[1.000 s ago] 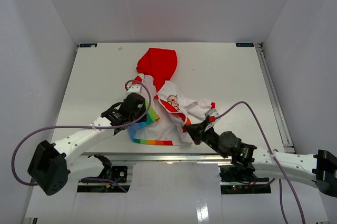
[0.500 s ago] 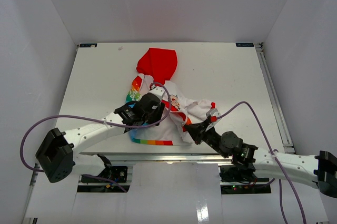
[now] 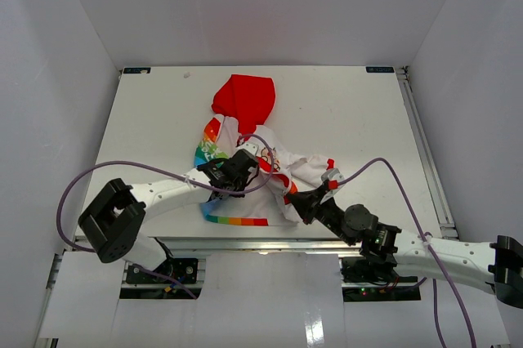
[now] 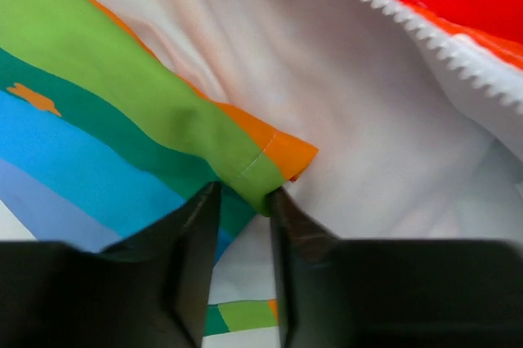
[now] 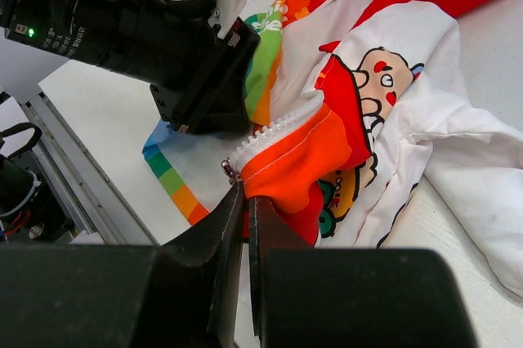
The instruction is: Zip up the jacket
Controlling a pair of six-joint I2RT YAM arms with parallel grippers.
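Note:
The jacket (image 3: 274, 164) lies crumpled mid-table with its red hood (image 3: 245, 101) toward the back and its rainbow hem (image 3: 237, 220) toward the front. My left gripper (image 3: 245, 170) rests on the jacket's front. In the left wrist view its jaws (image 4: 243, 197) stand narrow, with a folded green-and-orange hem corner (image 4: 245, 160) pinched at the tips. White zipper teeth (image 4: 409, 25) run above. My right gripper (image 5: 245, 197) is shut on the orange front edge (image 5: 302, 164), just under the metal slider (image 5: 231, 172). It shows at the jacket's near right corner (image 3: 292, 199).
White table (image 3: 359, 103) enclosed by white walls. A metal rail (image 3: 425, 152) runs along the right edge. Purple cables (image 3: 82, 185) loop off both arms. The left arm's black wrist (image 5: 163, 37) crowds close to the right gripper.
The left arm swung right, from the left rainbow panel to the jacket's front opening, and its jaws narrowed onto the hem fold. The right arm stayed put, still gripping.

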